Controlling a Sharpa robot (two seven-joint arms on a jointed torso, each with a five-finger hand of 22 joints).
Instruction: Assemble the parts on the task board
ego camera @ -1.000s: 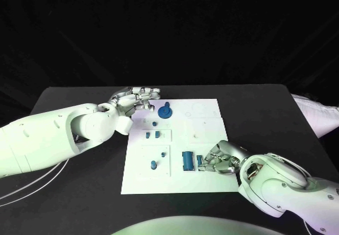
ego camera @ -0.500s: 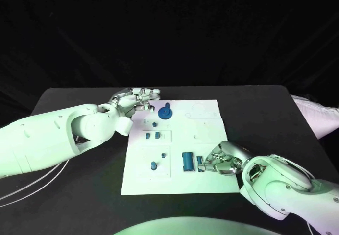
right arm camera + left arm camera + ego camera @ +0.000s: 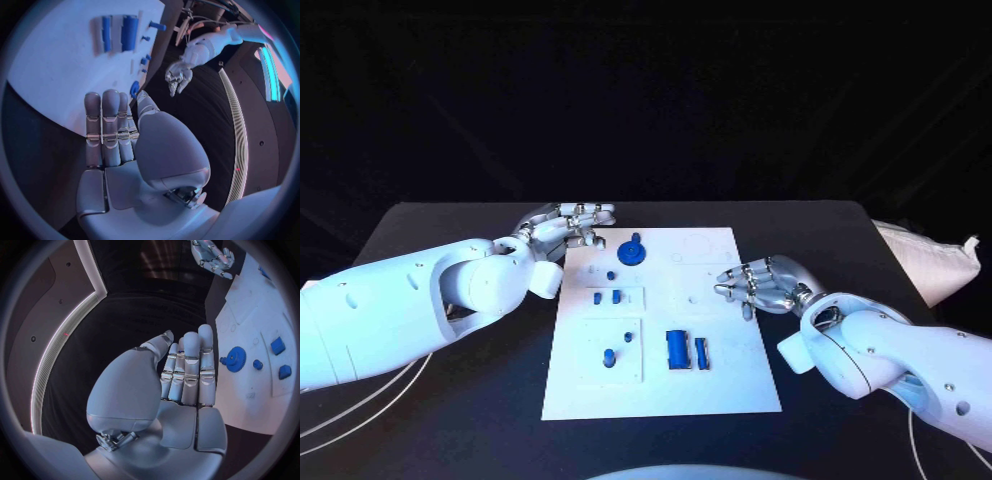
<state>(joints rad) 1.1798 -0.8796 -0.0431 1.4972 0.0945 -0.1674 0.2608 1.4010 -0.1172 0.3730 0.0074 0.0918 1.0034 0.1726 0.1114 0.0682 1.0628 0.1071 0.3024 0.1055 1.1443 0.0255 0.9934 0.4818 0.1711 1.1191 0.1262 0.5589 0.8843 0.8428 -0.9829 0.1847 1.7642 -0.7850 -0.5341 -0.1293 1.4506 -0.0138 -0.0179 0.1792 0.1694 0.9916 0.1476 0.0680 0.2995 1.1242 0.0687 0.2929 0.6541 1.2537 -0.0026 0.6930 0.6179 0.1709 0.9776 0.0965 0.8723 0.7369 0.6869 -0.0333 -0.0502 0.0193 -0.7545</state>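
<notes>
both hands empty, off the parts
left hand (image 3: 570, 222) hovers at the task board (image 3: 733, 385) far-left corner, right hand (image 3: 762, 284) at its right edge, fingers loose

- Table (image 3: 459, 400): black, plain, no pattern.
- Task board (image 3: 718, 385): white, with faint outlined squares on its surface.
- Round gear-like part (image 3: 633, 254): deep blue.
- Long block part (image 3: 678, 349): blue, with a thinner blue bar part (image 3: 702, 351) just beside it.
- Small parts (image 3: 607, 297): blue, in a pair.
- Left hand (image 3: 568, 222): silver, on a white arm.
- Right hand (image 3: 759, 283): silver, on a white arm.
</notes>
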